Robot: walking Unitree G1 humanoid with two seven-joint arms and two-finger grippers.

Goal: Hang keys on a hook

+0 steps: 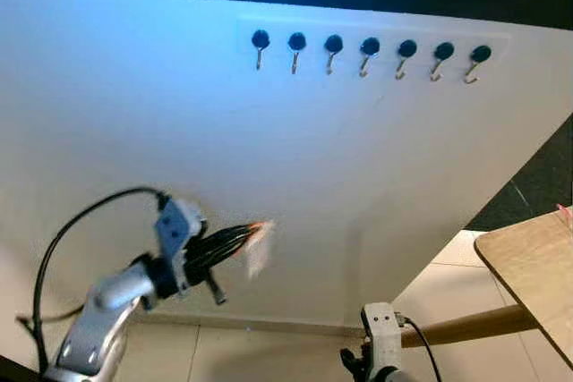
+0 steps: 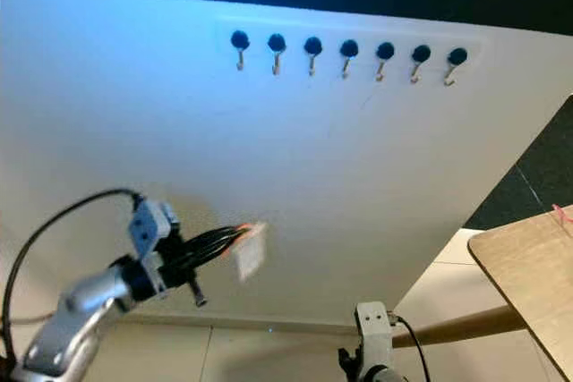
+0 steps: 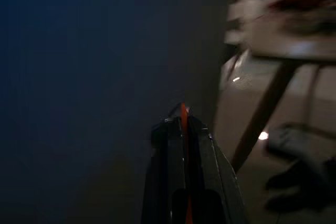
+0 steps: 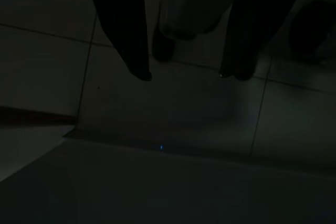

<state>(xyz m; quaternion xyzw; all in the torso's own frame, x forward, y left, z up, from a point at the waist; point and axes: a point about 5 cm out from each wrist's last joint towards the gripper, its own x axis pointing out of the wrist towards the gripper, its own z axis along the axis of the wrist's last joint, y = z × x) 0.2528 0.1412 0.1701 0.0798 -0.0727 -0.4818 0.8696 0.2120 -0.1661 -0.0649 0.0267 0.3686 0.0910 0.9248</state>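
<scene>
A row of several black-knobbed metal hooks [image 1: 370, 54] runs along the top of a white wall [image 1: 179, 131]. Well below and left of them, my left gripper [image 1: 240, 241] is raised toward the wall, shut on the keys [image 1: 258, 248], which show as a blurred pale tag with an orange strip at the fingertips. In the left wrist view the black fingers [image 3: 184, 145] are pressed together on the orange strip [image 3: 184, 115]. My right arm [image 1: 380, 337] hangs low, and its gripper [image 4: 186, 74] stands open above the tiled floor.
A wooden tabletop [image 1: 533, 266] on a slanted wooden leg [image 1: 466, 324] stands at the right. Pale floor tiles [image 1: 448, 288] lie below the wall. A black cable [image 1: 72, 230] loops off my left arm.
</scene>
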